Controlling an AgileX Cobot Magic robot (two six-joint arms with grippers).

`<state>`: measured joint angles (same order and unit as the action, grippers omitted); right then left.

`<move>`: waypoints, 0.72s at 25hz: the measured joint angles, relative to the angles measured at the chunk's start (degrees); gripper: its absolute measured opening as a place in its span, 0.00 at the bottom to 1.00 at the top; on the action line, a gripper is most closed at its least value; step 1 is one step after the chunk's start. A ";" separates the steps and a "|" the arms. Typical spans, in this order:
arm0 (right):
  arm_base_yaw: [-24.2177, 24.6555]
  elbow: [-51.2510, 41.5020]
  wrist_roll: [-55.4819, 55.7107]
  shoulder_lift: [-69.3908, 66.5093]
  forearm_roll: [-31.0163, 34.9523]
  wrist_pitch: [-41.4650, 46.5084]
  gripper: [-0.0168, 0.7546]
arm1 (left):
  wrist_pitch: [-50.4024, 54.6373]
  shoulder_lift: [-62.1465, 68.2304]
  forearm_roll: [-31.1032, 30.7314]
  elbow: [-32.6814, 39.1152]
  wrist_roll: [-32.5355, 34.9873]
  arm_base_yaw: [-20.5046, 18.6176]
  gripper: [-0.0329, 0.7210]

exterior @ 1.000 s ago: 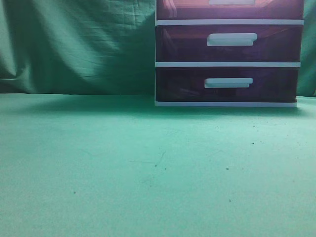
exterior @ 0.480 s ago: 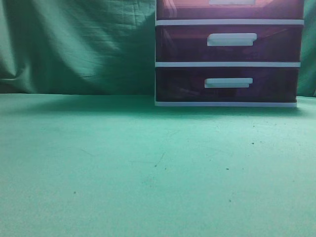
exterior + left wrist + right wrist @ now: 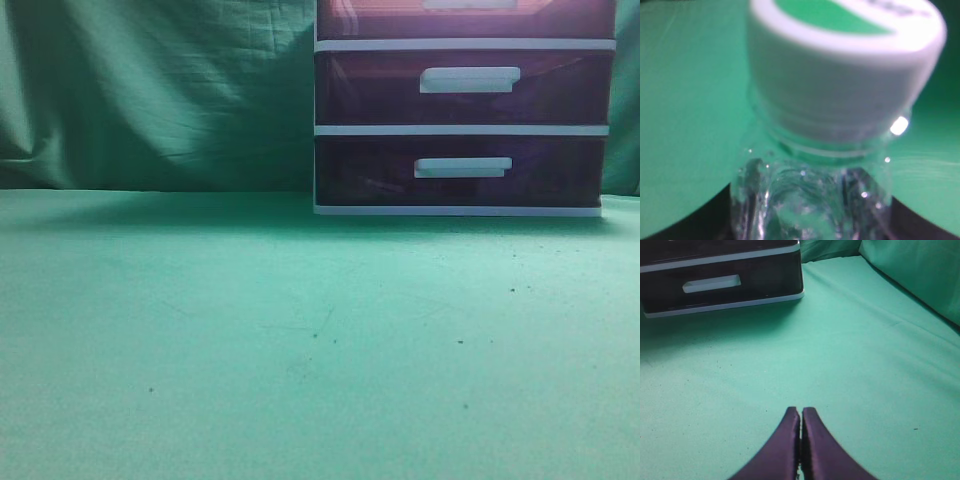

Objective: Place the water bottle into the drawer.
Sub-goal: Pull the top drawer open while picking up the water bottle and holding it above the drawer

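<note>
The water bottle, clear with a white cap, fills the left wrist view, very close and blurred. My left gripper is shut on its body just below the neck, and the dark jaws show at both lower corners. The reddish-pink drawer with its white handle is closed at the top edge of the exterior view, cut off by the frame. My right gripper is shut and empty, low over the green cloth, well in front of the drawer unit. Neither arm shows in the exterior view.
Two darker purple drawers sit closed below the reddish one in the white frame. Green cloth covers the table and hangs as a backdrop. A raised cloth fold stands at the right of the right wrist view.
</note>
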<state>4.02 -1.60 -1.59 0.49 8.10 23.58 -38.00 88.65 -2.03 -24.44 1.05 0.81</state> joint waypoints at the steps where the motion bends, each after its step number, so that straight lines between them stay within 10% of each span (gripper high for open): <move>1: 0.00 0.00 0.00 0.00 0.00 0.00 0.02 | 0.43 -1.30 -1.48 0.00 -0.13 0.00 0.45; 12: 0.00 0.00 0.00 0.00 0.00 0.00 0.02 | 10.56 -18.50 -9.02 -0.76 -4.32 0.56 0.45; 18: 0.00 0.00 -4.32 0.00 -2.64 -2.46 0.02 | 23.18 -22.83 -11.97 -6.53 -7.08 7.50 0.45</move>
<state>4.02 -1.60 -5.91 0.49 5.45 21.12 -14.83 65.82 -14.00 -30.97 -6.03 8.30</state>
